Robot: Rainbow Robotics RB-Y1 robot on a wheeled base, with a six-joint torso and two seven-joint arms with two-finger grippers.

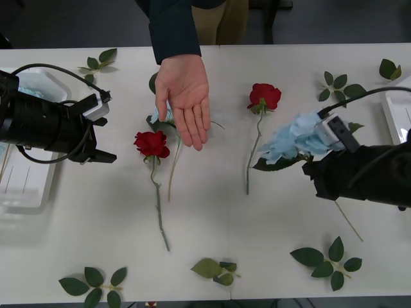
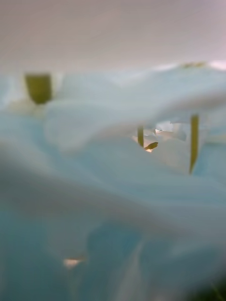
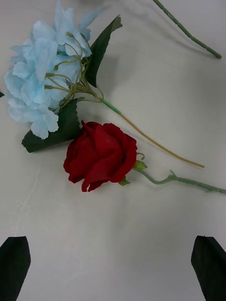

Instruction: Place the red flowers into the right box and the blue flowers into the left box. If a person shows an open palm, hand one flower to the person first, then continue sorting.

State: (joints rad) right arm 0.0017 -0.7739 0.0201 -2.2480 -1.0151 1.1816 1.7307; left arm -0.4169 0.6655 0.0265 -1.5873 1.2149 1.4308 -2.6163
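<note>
A person's open palm (image 1: 186, 96) reaches over the table's middle, above a blue flower (image 1: 159, 116) lying there. One red rose (image 1: 151, 144) lies just below the hand, and a second red rose (image 1: 264, 96) lies to its right. My left gripper (image 1: 106, 126) is open, left of the first rose. In the left wrist view the rose (image 3: 101, 155) and the blue flower (image 3: 42, 84) lie ahead of the open gripper (image 3: 113, 268). My right gripper (image 1: 308, 154) is shut on another blue flower (image 1: 295, 138), whose petals (image 2: 113, 188) crowd the right wrist view. The left box (image 1: 26, 186) sits at the far left, the right box (image 1: 398, 112) at the right edge.
Loose green leaf sprigs (image 1: 324, 260) lie near the table's front edge and back corners (image 1: 99, 61). A light-blue cluster (image 1: 29, 93) rests in the left box behind my left arm. The held flower's stem (image 1: 350, 224) sticks out below my right arm.
</note>
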